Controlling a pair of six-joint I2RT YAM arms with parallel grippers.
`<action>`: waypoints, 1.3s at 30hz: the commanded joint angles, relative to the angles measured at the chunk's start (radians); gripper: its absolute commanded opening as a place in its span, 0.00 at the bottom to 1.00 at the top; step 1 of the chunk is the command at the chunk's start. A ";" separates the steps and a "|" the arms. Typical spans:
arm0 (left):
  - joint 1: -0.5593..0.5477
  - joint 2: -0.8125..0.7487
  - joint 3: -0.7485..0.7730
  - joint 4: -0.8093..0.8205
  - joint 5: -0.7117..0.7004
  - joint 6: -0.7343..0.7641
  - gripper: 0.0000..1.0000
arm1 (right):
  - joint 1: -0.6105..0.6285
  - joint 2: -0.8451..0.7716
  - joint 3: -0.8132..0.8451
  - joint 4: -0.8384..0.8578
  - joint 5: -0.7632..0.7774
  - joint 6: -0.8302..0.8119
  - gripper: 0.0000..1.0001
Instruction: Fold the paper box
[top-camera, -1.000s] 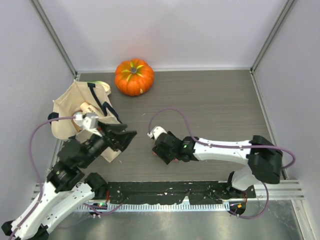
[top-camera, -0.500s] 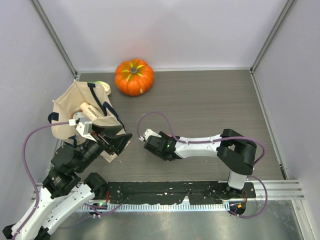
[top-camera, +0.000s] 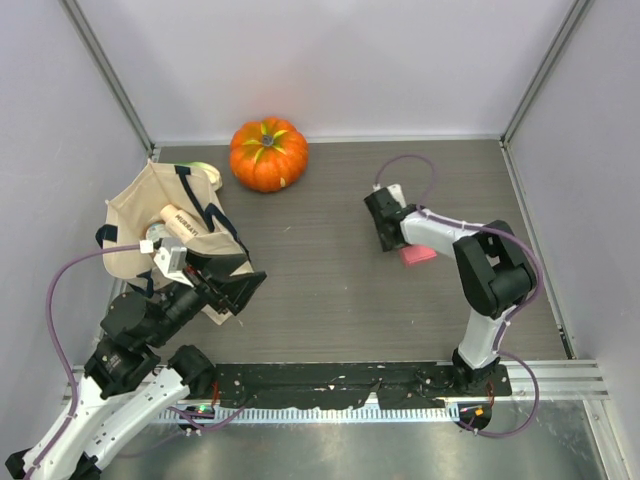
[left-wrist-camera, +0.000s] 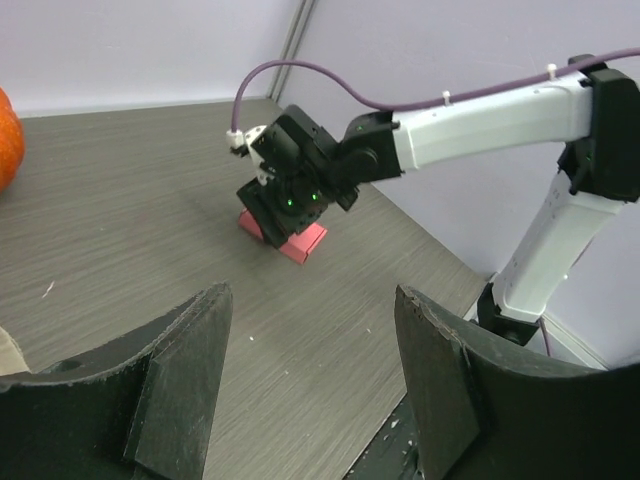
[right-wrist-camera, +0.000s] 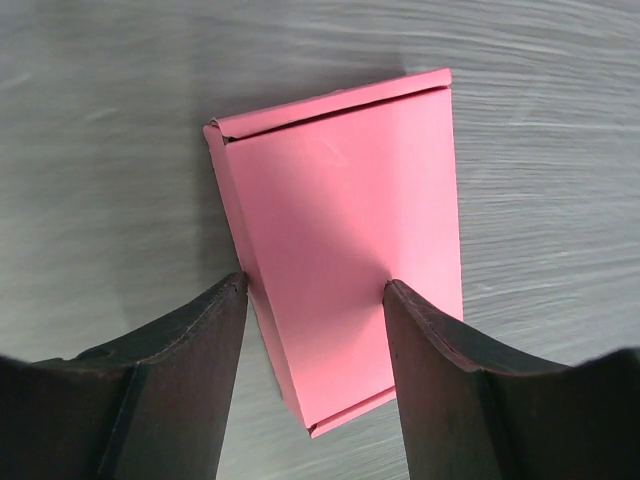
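The paper box (top-camera: 420, 256) is a flat, folded pink card piece lying on the table at the right. In the right wrist view the paper box (right-wrist-camera: 350, 250) lies under and between my fingers. My right gripper (top-camera: 392, 240) is closed on its left end and is moving it along. One fingertip (right-wrist-camera: 232, 292) is at the box's left edge and the other is on its top face. The left wrist view shows the box (left-wrist-camera: 305, 241) under the right gripper (left-wrist-camera: 290, 200). My left gripper (top-camera: 245, 290) is open and empty at the near left, also in the left wrist view (left-wrist-camera: 310, 335).
An orange pumpkin (top-camera: 268, 153) stands at the back, left of centre. A beige tote bag (top-camera: 140, 225) with items inside lies at the left, just behind my left gripper. Walls close in the table at the back and both sides.
My right gripper has swung from the near middle of the table to the right and back. The pink box now shows beside it. The left arm drew back slightly, then held still.
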 joint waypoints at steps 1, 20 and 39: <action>0.004 -0.006 0.002 0.010 0.060 0.020 0.69 | -0.185 0.026 0.031 -0.036 0.042 0.065 0.62; 0.004 -0.013 0.049 -0.091 0.103 0.105 0.69 | -0.366 0.014 -0.057 0.073 0.343 -0.183 0.63; 0.002 0.057 0.135 -0.088 -0.157 0.080 0.73 | 0.255 -0.629 0.017 -0.079 0.189 0.171 0.74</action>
